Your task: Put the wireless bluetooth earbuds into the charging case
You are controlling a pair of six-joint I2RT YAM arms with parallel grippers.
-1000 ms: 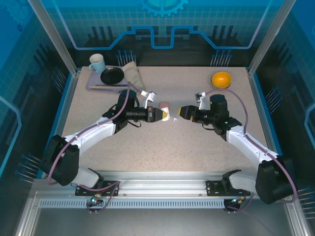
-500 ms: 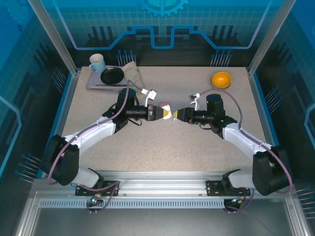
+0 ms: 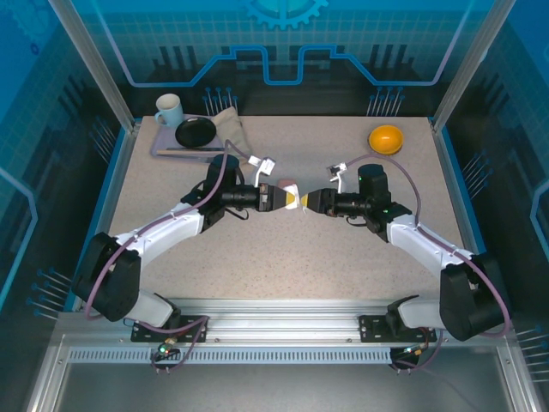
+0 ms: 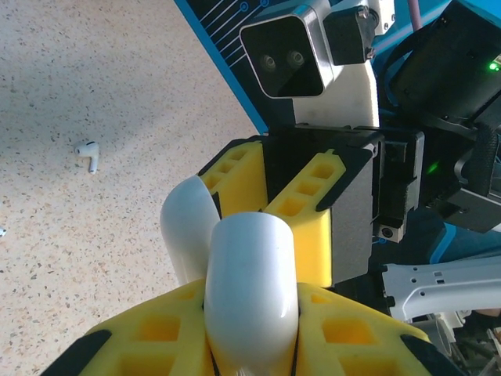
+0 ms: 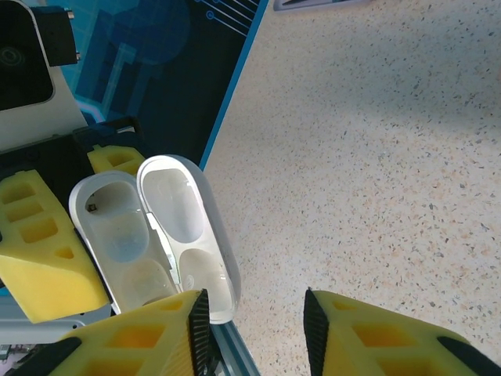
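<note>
earbud (image 4: 89, 156), white and stemmed, lies on the speckled table (image 4: 70, 258), off to one side of the white case (image 5: 117, 235). that case stands open, lid (image 5: 184, 211) tipped back, both wells showing bare plastic. the left gripper (image 4: 250, 337) is clamped on the case body, arm stretched toward the table's middle. the right gripper (image 5: 254, 329) faces it nose to nose, jaws parted at a middling gap with only tabletop between them, one finger (image 5: 149, 337) right at the lid's edge. a pink case (image 3: 287, 183) sits just behind them.
</note>
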